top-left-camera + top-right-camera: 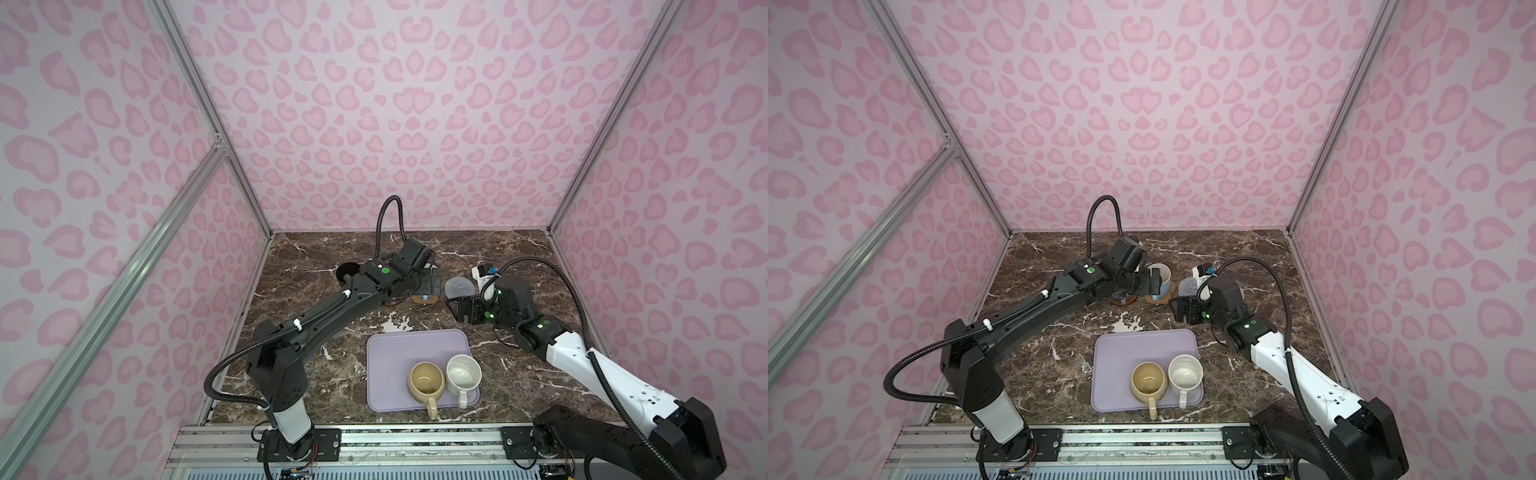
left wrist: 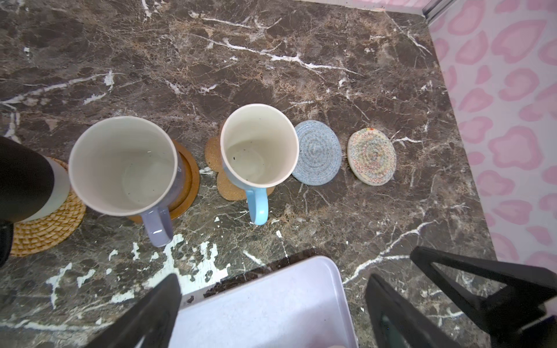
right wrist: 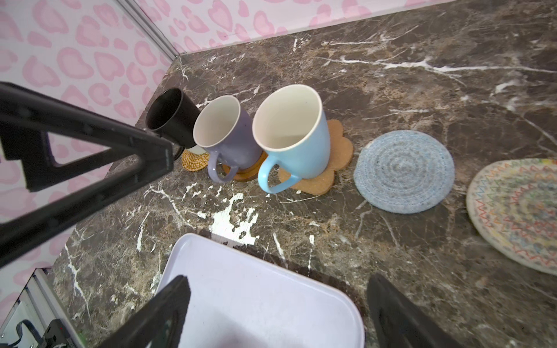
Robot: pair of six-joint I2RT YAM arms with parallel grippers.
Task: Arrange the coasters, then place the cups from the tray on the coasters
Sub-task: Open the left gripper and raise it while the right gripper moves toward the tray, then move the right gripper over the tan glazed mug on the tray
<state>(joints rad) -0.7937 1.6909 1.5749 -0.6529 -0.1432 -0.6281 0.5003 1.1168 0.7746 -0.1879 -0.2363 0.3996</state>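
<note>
Two mugs remain on the tray (image 1: 390, 357): the yellow-beige mug (image 1: 426, 380) and the speckled white mug (image 1: 463, 374). They stand upright side by side, apparently touching, with their handles turned toward the near rim. Both are judged to be glazed ceramic: stiff, fairly heavy, slick and liable to chip. A hold across the rim wall or on the handle is therefore advised, and they should be set down gently. The grey-blue coaster (image 2: 318, 152) and the cream coaster (image 2: 371, 159) lie bare on the bench (image 2: 301, 60), just beside the light blue mug (image 2: 259, 144). Being soft, light mats, they could be nudged out of place.

The left arm (image 1: 332, 307) is stretched far out to the row of coasters. The left pincer (image 2: 272, 283) is spread wide and empty, near the light blue mug. The right arm (image 1: 573, 349) is bent. The right pincer (image 3: 278, 280) is likewise released, and is held between the tray and the grey-blue coaster.
</note>
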